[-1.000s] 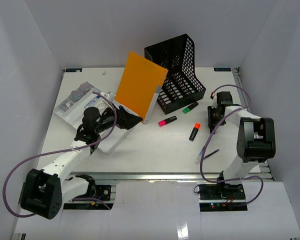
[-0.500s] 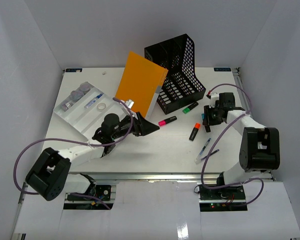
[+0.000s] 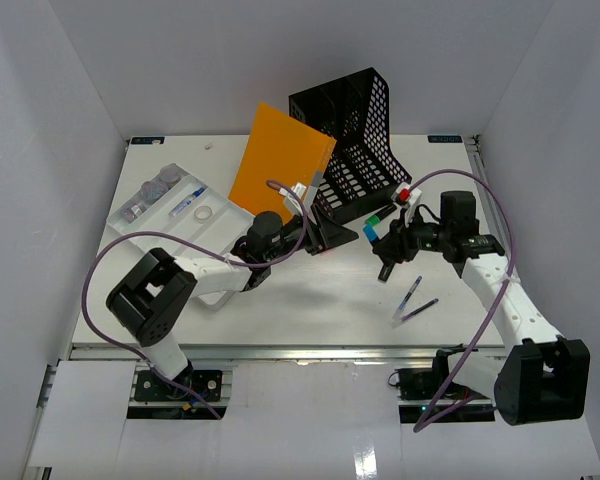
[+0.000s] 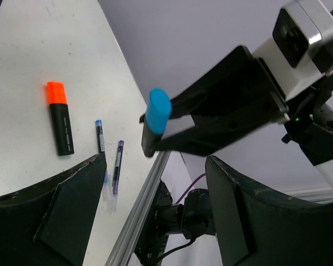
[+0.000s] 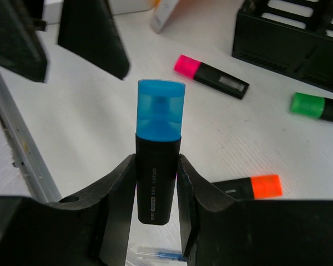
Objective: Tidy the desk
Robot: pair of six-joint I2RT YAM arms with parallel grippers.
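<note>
On the white desk (image 3: pixel 310 300) my right gripper (image 3: pixel 382 238) is shut on a blue-capped black highlighter (image 5: pixel 160 105), held upright above the surface with the cap past the fingertips. The same highlighter (image 4: pixel 157 111) shows in the left wrist view, straight ahead of my left gripper (image 4: pixel 155 166). My left gripper (image 3: pixel 332 237) stands open and empty, a short way left of the right one. A pink highlighter (image 5: pixel 211 76), a green highlighter (image 5: pixel 316 106) and an orange highlighter (image 5: pixel 250 188) lie on the desk.
A black mesh file holder (image 3: pixel 355 140) stands at the back with an orange folder (image 3: pixel 280 175) leaning beside it. A white compartmented tray (image 3: pixel 160 225) sits at the left. Two pens (image 3: pixel 412 303) lie near the front metal rail (image 4: pixel 139 221).
My left arm swung from the tray to the desk's middle, jaws narrowing slightly. My right gripper carried the blue highlighter left toward the centre, until the two grippers face each other.
</note>
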